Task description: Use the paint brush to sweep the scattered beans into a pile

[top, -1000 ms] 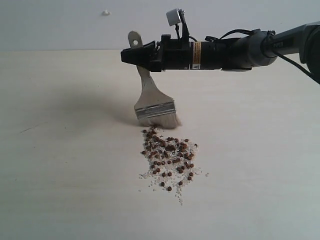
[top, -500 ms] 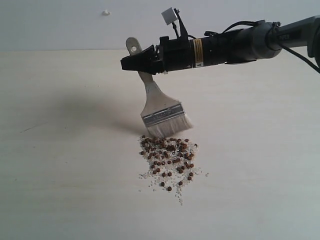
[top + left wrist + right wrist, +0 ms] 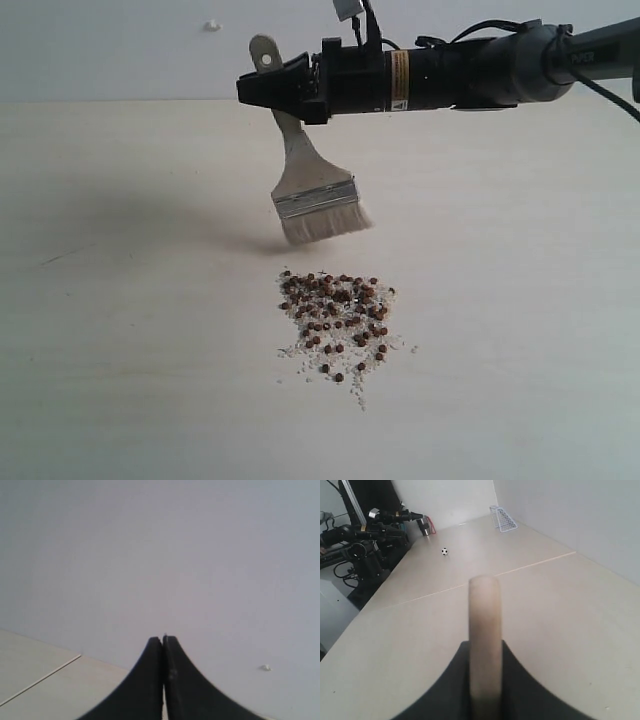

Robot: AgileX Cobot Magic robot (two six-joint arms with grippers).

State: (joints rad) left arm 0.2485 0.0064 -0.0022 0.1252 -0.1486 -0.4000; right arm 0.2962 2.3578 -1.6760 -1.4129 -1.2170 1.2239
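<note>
Lifted since a moment ago, the paint brush [image 3: 312, 190] now hangs clear of the table [image 3: 120, 300]. Its bristles [image 3: 325, 225] no longer touch the far edge of the beans [image 3: 338, 315], while the pile lies as it did. The left gripper [image 3: 163, 641] shows only in its own wrist view, its jaws pressed together on nothing and aimed at a plain wall [image 3: 160, 555] above the table's edge. In the exterior view the brush's long axis runs steeply. The holed end of its wooden handle [image 3: 290, 140] is up and to the left, the bristles are down and to the right, and the broad face is turned toward the camera. The right gripper [image 3: 256, 90] reaches in level from the right, with its jaws narrow and clamped on the handle just below the hole. Below the bristles, and apart from them, the reddish-brown beans sit gathered in one loose patch near the table's middle. They are mixed with white grains [image 3: 300, 350] that trail off toward the near side. In the right wrist view the handle stands up between the dark jaws. Beyond it on the table, from left to right, are another robot arm [image 3: 375, 522], a toy football [image 3: 444, 551] and a small white goal [image 3: 502, 519].
</note>
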